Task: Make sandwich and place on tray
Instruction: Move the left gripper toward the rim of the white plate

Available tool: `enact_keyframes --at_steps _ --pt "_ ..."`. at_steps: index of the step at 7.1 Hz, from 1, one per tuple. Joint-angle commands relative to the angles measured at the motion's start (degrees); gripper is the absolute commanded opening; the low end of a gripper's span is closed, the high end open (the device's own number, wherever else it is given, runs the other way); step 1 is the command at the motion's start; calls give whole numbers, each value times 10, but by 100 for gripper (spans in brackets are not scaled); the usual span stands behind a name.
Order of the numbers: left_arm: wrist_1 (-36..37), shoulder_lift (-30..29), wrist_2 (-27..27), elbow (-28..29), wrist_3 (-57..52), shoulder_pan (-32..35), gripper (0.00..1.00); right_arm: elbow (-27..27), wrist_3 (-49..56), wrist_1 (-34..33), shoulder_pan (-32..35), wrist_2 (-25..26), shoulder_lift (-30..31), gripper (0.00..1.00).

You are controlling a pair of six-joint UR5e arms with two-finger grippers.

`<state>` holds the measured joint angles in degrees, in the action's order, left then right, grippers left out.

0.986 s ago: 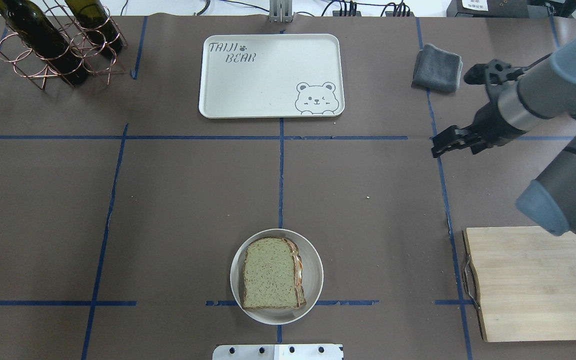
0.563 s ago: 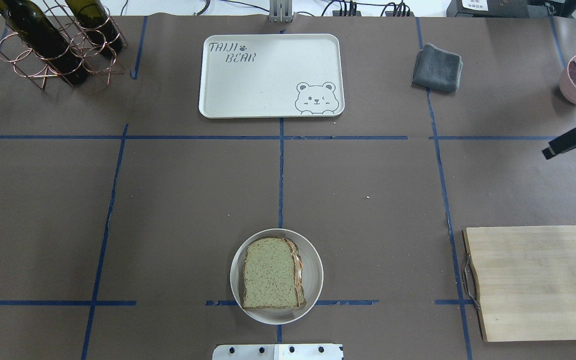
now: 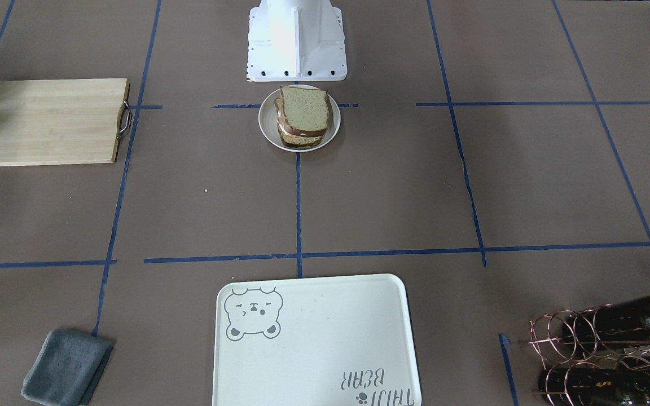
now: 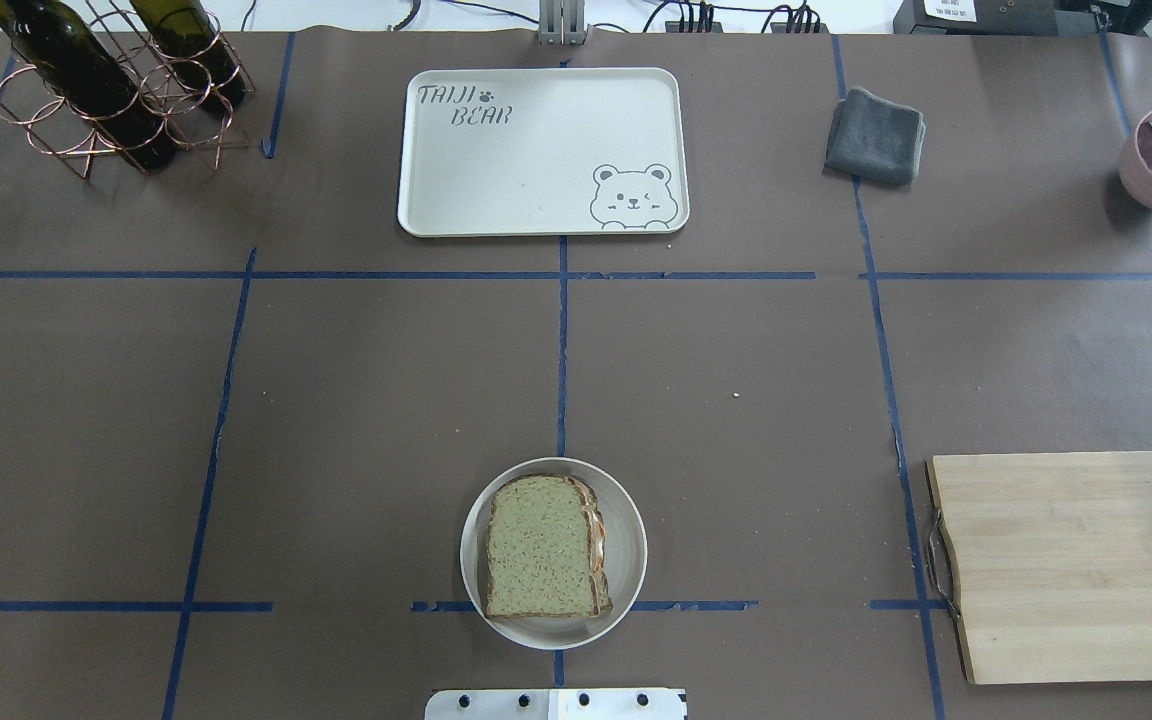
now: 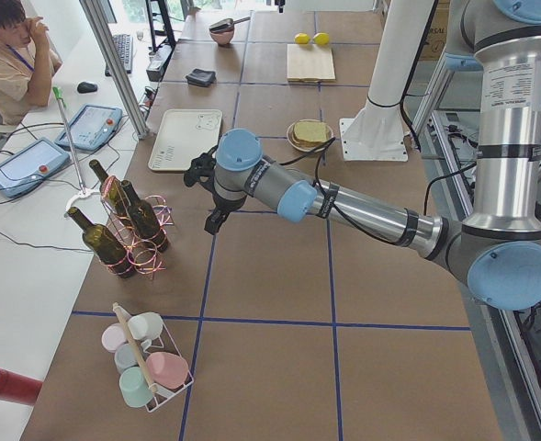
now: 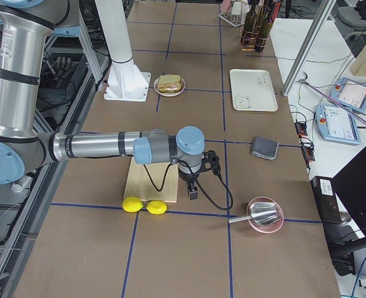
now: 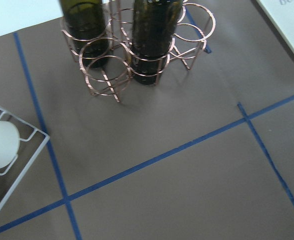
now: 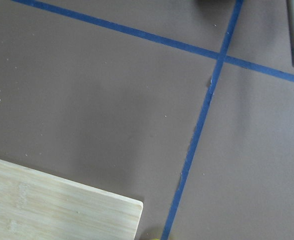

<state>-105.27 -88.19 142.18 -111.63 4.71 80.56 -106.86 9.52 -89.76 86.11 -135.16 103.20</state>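
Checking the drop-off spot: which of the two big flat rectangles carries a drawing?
The cream-white tray with a grey bear face and lettering; the wooden cutting board is plain, with a metal handle.

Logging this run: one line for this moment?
stage: sandwich stacked on plate, not yet on tray | left claw: near bottle rack, open and empty | right claw: near cutting board, open and empty

- Robotics lab.
- Table papered brown, gridded with blue tape.
- Grey robot arm reaching over it, next to a white pedestal.
- Control tablets and a keyboard on a side bench, with a person seated there.
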Motion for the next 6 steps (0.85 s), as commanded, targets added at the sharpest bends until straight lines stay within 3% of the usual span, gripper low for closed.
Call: enact_keyframes --at_steps 1,2,4,5,6 --pt "-7 -1 -34 -77 152 -114 100 -3 15 -13 32 -1 27 100" --pt "-9 -4 -58 -114 293 -190 100 -5 12 -14 41 -2 29 100" --pt "-86 -42 -171 -112 548 -360 100 -5 8 -9 41 1 29 100" --pt "-89 -71 -232 -107 631 -433 100 -5 9 -8 43 7 29 100" --pt "-90 -106 -256 -84 693 -482 100 -5 10 -8 45 7 30 100"
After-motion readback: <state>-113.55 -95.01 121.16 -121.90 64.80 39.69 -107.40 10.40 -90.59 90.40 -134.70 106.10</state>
